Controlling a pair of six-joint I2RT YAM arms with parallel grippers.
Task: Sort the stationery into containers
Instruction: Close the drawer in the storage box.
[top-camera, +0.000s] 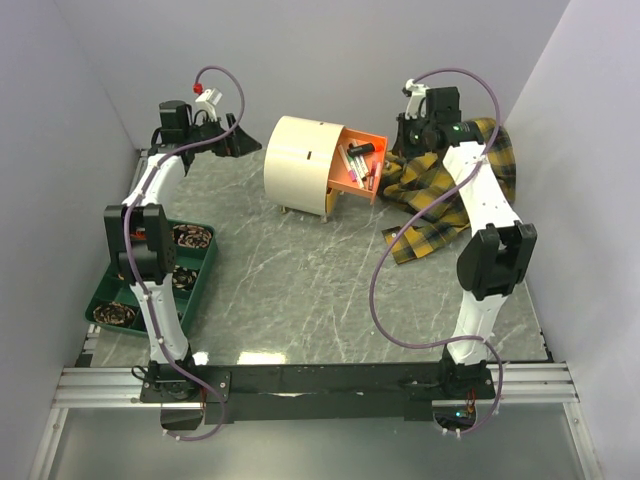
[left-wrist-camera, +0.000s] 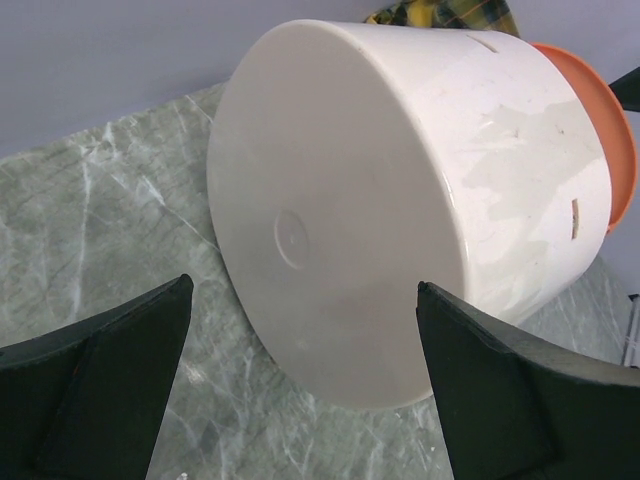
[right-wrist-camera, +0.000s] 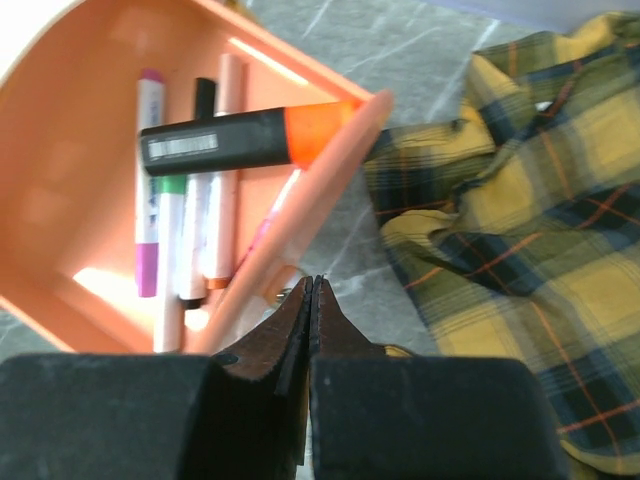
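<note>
The cream round-topped cabinet (top-camera: 300, 160) stands at the back of the table, its orange drawer (top-camera: 360, 165) pulled out. Several pens (right-wrist-camera: 190, 230) lie inside, and the orange-capped black marker (right-wrist-camera: 240, 140) rests across them onto the drawer's front wall (right-wrist-camera: 300, 205). My right gripper (right-wrist-camera: 312, 285) is shut with nothing between its fingers, tips just right of the drawer's small round knob (right-wrist-camera: 283, 288). In the top view the right gripper (top-camera: 405, 140) sits beside the drawer. My left gripper (left-wrist-camera: 305, 300) is open, facing the cabinet's flat back (left-wrist-camera: 330, 220), and holds nothing.
A yellow plaid cloth (top-camera: 440, 195) lies crumpled right of the cabinet, under the right arm. A green tray (top-camera: 200, 275) with several dark round items sits at the left by the left arm. A yellow drawer (top-camera: 345, 200) shows below the orange one.
</note>
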